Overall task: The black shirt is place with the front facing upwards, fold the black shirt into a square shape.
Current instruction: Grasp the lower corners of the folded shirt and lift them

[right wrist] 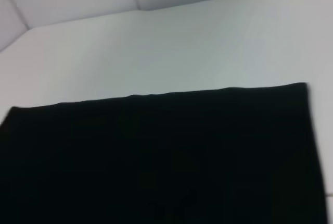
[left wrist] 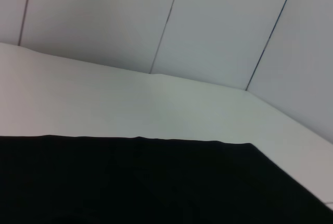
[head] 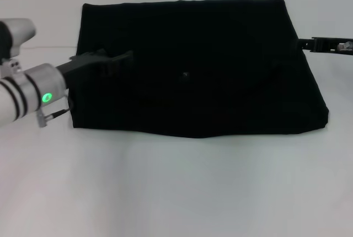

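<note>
Head view: black shirt [head: 209,77] lies flat mid-table [head: 176,193], already a wide rectangle, near edge slightly wavy. Left gripper [head: 113,63] sits over the shirt's left edge; it is not pinching cloth, but whether its fingers are spread, cannot tell. Right gripper [head: 325,44] sits farther back, at the shirt's right edge, mostly out of frame; whether its fingers are spread is likewise unclear. Judgement: light, limp, layered fabric; grip a side edge through all layers, or the fold slumps.
</note>
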Controlling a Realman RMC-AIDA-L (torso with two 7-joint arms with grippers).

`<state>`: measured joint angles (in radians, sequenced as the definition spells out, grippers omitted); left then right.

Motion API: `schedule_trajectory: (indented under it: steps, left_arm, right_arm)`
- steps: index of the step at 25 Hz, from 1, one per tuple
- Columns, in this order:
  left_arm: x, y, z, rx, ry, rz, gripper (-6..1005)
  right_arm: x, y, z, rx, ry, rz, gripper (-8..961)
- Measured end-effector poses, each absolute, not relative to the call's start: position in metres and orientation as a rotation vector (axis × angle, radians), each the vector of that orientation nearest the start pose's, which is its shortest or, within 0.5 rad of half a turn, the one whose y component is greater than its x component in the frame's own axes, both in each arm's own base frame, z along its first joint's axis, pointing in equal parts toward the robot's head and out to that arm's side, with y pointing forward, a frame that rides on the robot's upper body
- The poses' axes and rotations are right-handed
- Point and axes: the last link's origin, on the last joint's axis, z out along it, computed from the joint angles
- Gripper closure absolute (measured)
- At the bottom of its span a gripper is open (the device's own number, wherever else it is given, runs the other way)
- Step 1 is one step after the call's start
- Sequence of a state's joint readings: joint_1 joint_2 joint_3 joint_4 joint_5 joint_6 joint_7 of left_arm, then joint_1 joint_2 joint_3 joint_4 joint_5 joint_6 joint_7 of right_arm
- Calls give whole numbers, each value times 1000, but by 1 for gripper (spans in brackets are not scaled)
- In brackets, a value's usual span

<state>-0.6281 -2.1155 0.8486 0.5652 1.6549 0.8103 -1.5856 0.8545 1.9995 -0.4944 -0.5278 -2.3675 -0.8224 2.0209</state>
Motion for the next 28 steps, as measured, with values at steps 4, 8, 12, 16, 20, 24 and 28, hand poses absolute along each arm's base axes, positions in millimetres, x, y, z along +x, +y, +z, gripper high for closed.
schedule_trajectory:
  steps: [4, 8, 12, 16, 20, 24, 28]
  left_arm:
    - [-283, 412, 3, -2069, -1014, -620, 142]
    - [-302, 399, 10, -2079, -1014, -568, 141]
    - [-314, 390, 16, -2075, -993, -507, 141]
    - [-322, 385, 14, -2103, -986, -437, 143]
    - [-329, 380, 13, -2128, -982, -373, 144]
    - [-335, 374, 11, -2155, -978, -327, 144]
    - [-339, 368, 10, -2172, -986, -309, 145]
  right_arm:
    - [262, 462, 50, -2098, 1189, 393, 204]
    - [267, 453, 58, -2116, 1251, 426, 205]
    - [276, 447, 65, -2074, 1297, 484, 206]
    - [282, 444, 68, -2049, 1313, 514, 206]
    - [285, 441, 67, -2041, 1323, 512, 207]
    - [286, 441, 65, -2036, 1326, 512, 208]
    - [286, 442, 65, -2030, 1327, 512, 208]
